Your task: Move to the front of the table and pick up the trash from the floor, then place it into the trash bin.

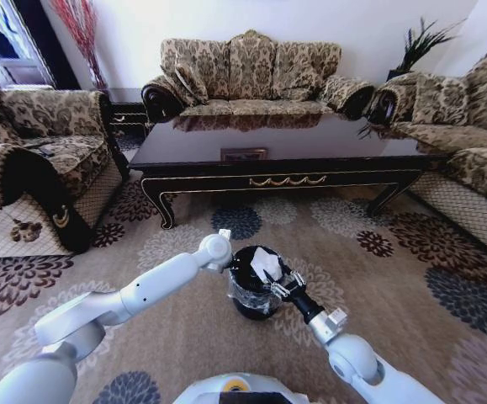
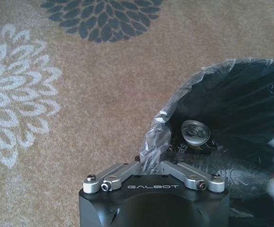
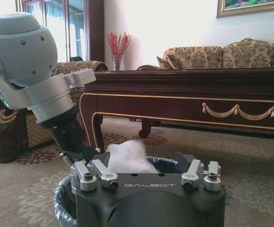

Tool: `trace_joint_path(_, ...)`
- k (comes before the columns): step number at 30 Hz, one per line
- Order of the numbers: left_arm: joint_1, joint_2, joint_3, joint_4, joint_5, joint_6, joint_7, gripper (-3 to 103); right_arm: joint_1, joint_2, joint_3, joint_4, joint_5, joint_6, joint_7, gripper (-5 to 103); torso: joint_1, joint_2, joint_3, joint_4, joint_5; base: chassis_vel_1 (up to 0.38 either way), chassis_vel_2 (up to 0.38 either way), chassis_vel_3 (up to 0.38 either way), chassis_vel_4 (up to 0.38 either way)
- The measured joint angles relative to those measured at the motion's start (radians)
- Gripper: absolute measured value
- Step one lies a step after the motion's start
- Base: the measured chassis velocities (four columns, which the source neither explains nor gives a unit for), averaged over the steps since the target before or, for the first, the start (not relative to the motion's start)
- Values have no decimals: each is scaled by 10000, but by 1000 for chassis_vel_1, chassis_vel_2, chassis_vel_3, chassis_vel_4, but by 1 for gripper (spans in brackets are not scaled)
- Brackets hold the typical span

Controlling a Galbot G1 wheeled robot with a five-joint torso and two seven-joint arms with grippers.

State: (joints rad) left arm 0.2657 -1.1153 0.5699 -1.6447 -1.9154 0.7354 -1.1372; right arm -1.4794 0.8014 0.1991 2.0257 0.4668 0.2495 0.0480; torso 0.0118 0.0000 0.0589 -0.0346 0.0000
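The black trash bin [image 1: 247, 296] stands on the patterned floor [image 1: 176, 328] in front of the dark table [image 1: 226, 175]. My left gripper [image 2: 151, 158] is shut on the bin's plastic-wrapped rim [image 2: 161, 124], on the side nearest the left arm. A clear bottle [image 2: 196, 134] lies inside the bin. My right gripper [image 1: 278, 279] hovers over the bin's mouth, opening to release a crumpled white paper wad [image 1: 267, 263]. In the right wrist view the wad [image 3: 129, 157] sits between the fingers just above the bin rim [image 3: 63, 198], with the table [image 3: 198, 90] behind.
A sofa [image 1: 251, 71] stands behind the table, with armchairs at left [image 1: 24, 160] and right [image 1: 470, 143]. Open carpet lies on both sides of the bin. My left arm [image 3: 37, 80] reaches in close beside the right gripper.
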Motion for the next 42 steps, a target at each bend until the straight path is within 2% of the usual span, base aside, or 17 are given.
trace_joint_path(3, 18, 11, -23, -19, 12, 0, -10, 0, 0, 1, -6, -6, -24, 0, 0, 91, 0, 0, 0, 1, 0, 0, 0, 0, 0)
trace_joint_path(5, 19, 11, -24, -23, 13, 0, -9, 0, 2, -3, -2, -6, -24, 0, 1, 91, 0, 0, 0, 1, 0, 0, 0, 0, 0)
trace_joint_path(6, 21, 11, -24, -33, 13, 0, -10, 0, 4, -14, 23, 3, -19, 0, 4, 99, 0, 0, 0, 1, 0, 0, 0, 0, 0)
trace_joint_path(15, 29, 155, -82, -22, 57, 0, -8, 0, -62, 45, 319, 161, 125, 0, 21, 100, 0, 0, 0, 0, -1, 0, 0, 0, 0)
trace_joint_path(18, 93, 354, -186, 14, 327, 0, -16, 0, -106, 162, 632, 236, 279, 1, 27, 100, 0, 0, 0, 1, 0, 0, 0, 0, 0)
trace_joint_path(24, 213, 818, -437, -202, 357, 0, -20, 0, -196, 228, 1145, 320, 535, 12, 35, 100, 0, 0, 0, 0, -1, 0, 0, 0, 0)
trace_joint_path(33, 1095, 1827, -1433, -806, 322, 0, -41, 0, -485, 559, 1534, 197, 585, 120, 30, 100, 0, 0, 0, 0, 0, 0, 0, 0, 0)
trace_joint_path(42, 2264, 2349, -2471, -960, 620, 0, -11, 0, -804, 743, 1888, 119, 630, 201, 10, 100, 0, 0, 0, 2, -2, 0, 0, 0, 0)
